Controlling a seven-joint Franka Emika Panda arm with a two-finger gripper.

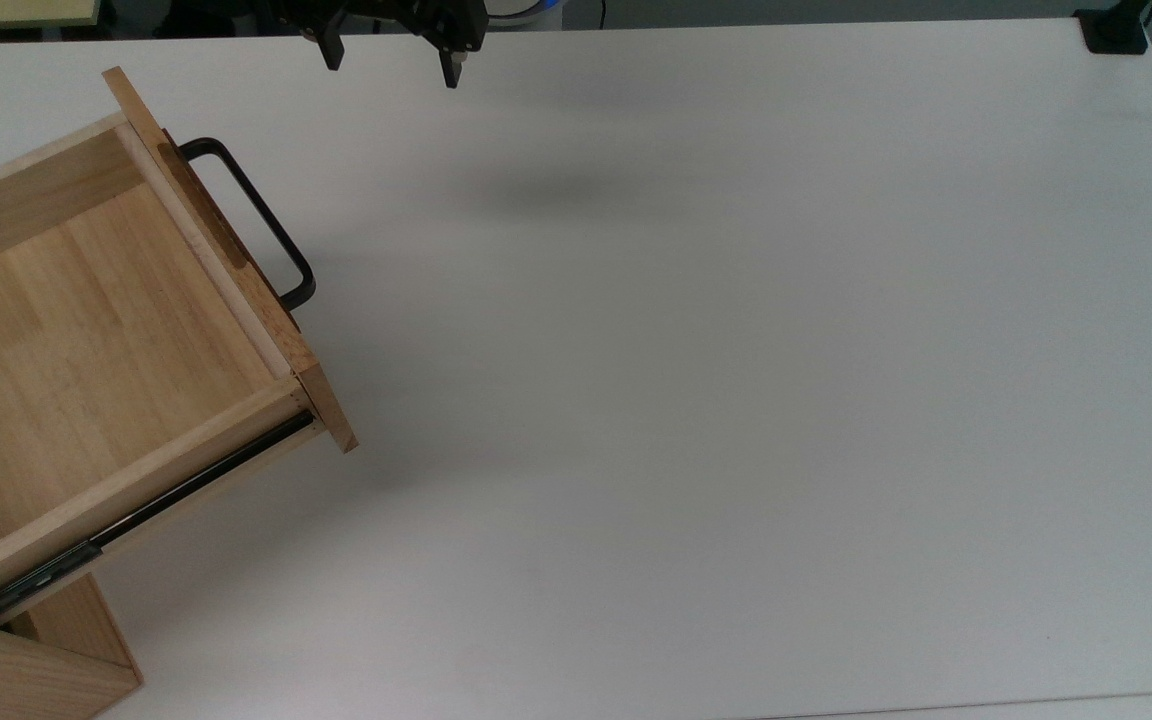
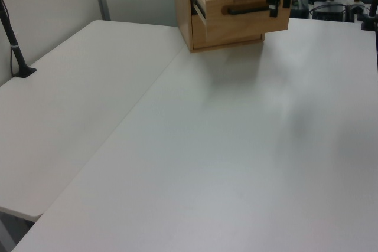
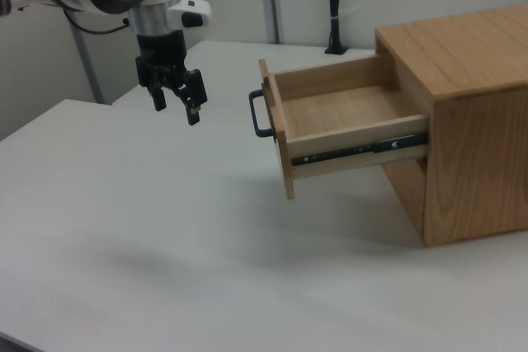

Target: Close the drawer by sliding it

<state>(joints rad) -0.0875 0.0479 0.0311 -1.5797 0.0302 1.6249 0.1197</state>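
Note:
The light wooden drawer (image 1: 86, 330) stands pulled far out of its cabinet at the top view's left, its inside bare. Its black bar handle (image 1: 256, 220) faces the table's middle, and a black side rail (image 1: 186, 485) is exposed. My gripper (image 1: 391, 68) hangs open at the top view's upper edge, right of and beyond the handle, holding nothing. In the right view the gripper (image 3: 176, 111) hovers above the table to the left of the drawer (image 3: 346, 121) and its handle (image 3: 260, 114), a clear gap apart. In the left view the gripper (image 2: 279, 7) overlaps the drawer (image 2: 236, 10) front.
The wooden cabinet (image 3: 470, 121) houses the drawer at the right view's right. The white table (image 1: 736, 400) stretches wide and flat. A black clamp base (image 1: 1116, 30) sits at the top view's upper right corner, and a black post (image 2: 15, 45) stands at the left view's left.

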